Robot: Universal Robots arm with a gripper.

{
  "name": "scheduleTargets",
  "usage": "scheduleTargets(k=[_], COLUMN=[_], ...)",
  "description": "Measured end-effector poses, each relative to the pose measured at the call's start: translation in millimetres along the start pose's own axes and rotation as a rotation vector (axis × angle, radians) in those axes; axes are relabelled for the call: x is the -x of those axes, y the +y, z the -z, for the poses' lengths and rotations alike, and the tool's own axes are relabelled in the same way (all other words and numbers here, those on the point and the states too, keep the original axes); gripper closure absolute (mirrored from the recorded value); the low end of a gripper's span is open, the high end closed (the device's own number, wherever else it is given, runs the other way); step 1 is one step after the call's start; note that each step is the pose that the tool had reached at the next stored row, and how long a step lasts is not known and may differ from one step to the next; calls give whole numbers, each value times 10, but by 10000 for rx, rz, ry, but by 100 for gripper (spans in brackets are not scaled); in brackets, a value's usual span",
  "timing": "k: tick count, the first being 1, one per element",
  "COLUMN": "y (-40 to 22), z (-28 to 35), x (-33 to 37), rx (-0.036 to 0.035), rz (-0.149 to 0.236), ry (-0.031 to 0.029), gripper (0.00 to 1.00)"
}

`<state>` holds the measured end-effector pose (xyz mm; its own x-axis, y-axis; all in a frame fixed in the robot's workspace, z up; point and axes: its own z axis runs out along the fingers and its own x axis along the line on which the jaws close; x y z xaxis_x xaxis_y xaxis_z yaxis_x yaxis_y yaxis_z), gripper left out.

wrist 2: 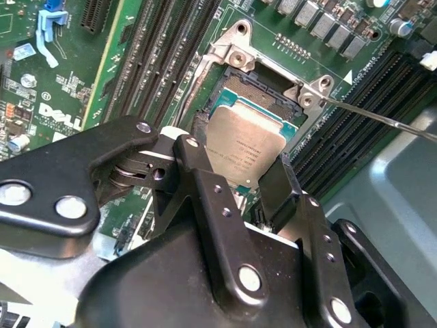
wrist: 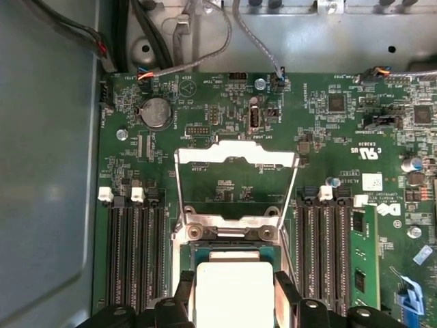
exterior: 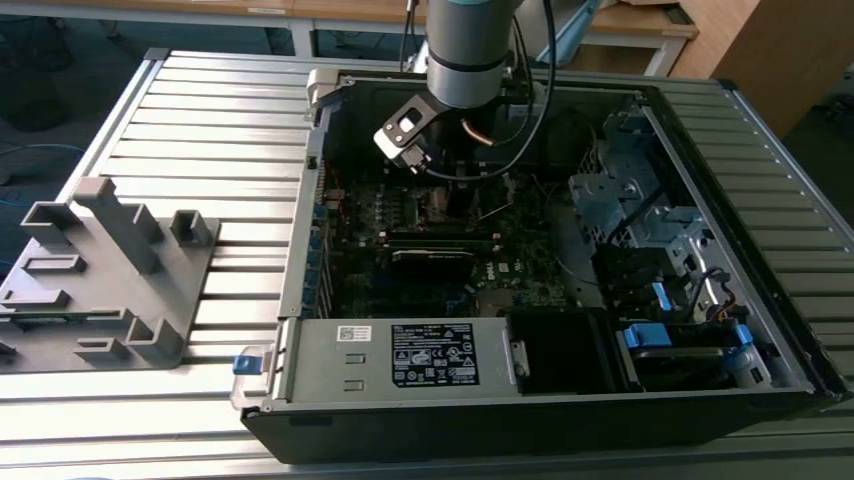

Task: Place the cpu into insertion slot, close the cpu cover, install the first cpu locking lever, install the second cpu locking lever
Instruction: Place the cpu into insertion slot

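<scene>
exterior view: the arm [exterior: 467, 50] enters at the upper centre of the frame and reaches down into the open computer case [exterior: 534, 425], which lies on a slatted metal table [exterior: 200, 140]. a grey moulded fixture [exterior: 100, 280] sits on the table toward the exterior view's left, apart from the case.

gripper state: in the second wrist view the gripper [wrist 2: 235, 164] is closed to about the width of the cpu [wrist 2: 246, 140], with a black finger [wrist 2: 194, 174] on each of two opposite edges, so the chip is clamped between them. the first wrist view shows the cpu [wrist: 232, 290] as a bright square between the fingers.

cpu position: it is held over the insertion slot [wrist 2: 259, 85], covering the part of the socket nearer the gripper. the dark pin field beyond it is exposed. whether the chip touches the socket cannot be told.

cover and levers: in the first wrist view the cpu cover [wrist: 235, 156] stands swung open, hinged at the edge of the insertion slot [wrist: 229, 244] away from the gripper. two thin wire locking levers [wrist: 179, 191] are raised, one along each side of the cover. black memory slots [wrist: 133, 253] flank the socket on the green motherboard [wrist: 328, 137].
</scene>
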<state>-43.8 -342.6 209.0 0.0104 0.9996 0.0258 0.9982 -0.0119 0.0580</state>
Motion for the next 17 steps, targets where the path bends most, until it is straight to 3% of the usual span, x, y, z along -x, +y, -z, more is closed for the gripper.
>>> scheduleTargets(k=[9, 17], y=[-4, -12], z=[-58, -74], x=[-1, 0], rx=[0, -1], rz=[0, 0], ry=[0, -5], gripper=[46, 46])
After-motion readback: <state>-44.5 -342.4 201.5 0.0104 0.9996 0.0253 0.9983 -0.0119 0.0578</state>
